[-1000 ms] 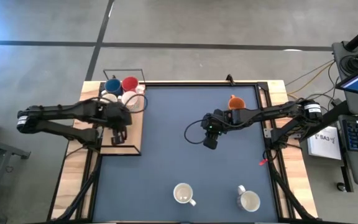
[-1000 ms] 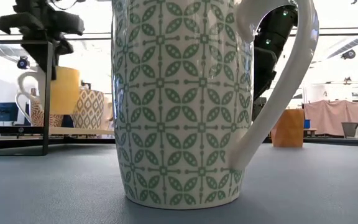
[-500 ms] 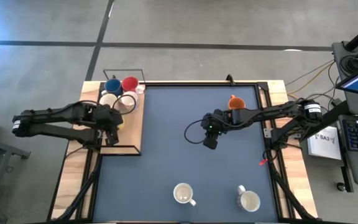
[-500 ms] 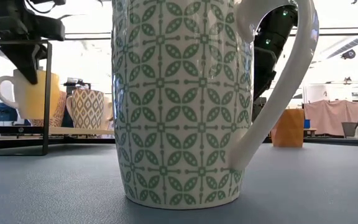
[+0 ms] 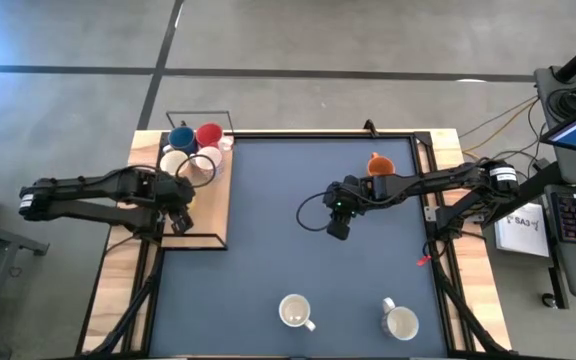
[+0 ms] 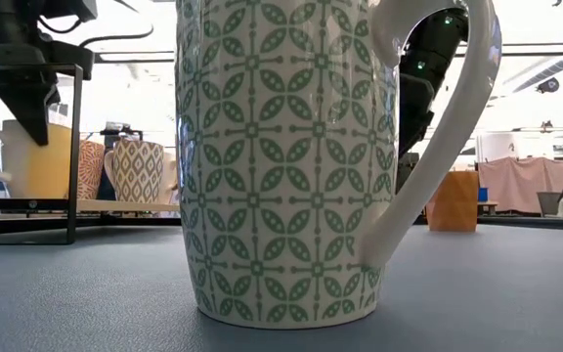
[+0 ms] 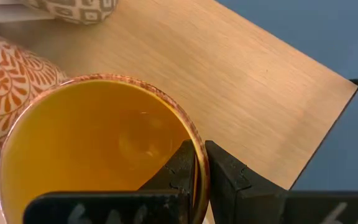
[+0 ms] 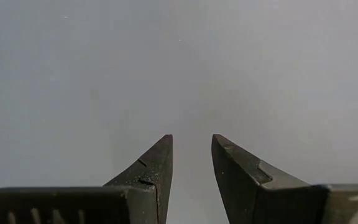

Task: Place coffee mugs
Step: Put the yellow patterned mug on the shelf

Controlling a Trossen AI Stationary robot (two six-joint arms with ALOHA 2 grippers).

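Note:
My left gripper point(image 5: 178, 217) is over the wooden board at the table's left, shut on a yellow-orange mug point(image 6: 39, 161) with a cream handle. Beside it on the board stand an orange-patterned mug point(image 7: 5, 81) and a beige-patterned mug point(image 6: 140, 171). Blue point(image 5: 181, 138), red point(image 5: 208, 134) and two white mugs sit at the board's far end. A plain orange mug point(image 5: 379, 165) stands on the blue mat by the right arm. My right gripper point(image 5: 338, 226) hovers open over bare mat at mid-table. Two white mugs point(image 5: 295, 311) point(image 5: 400, 322) stand near the near edge. My left gripper point(image 7: 199, 149) grips the yellow-orange mug by its rim point(image 7: 199, 177), one finger inside the cup and one outside. The fingers come from above, pointing down. The mug hangs upright below them, its base at about board level in the low view; whether it rests there, I cannot tell.
Black wire frames stand at the wooden board's near and far ends. A green-patterned mug point(image 6: 281, 156) fills the low view's centre, hiding much of the table. The mat's middle point(image 5: 268, 230) is bare. Cables and equipment lie beyond the table's right edge.
My left gripper has carried the yellow-orange mug toward the table's left edge and down, from just above the board to about board level. The mug has stayed upright in the hold. The right arm has kept still.

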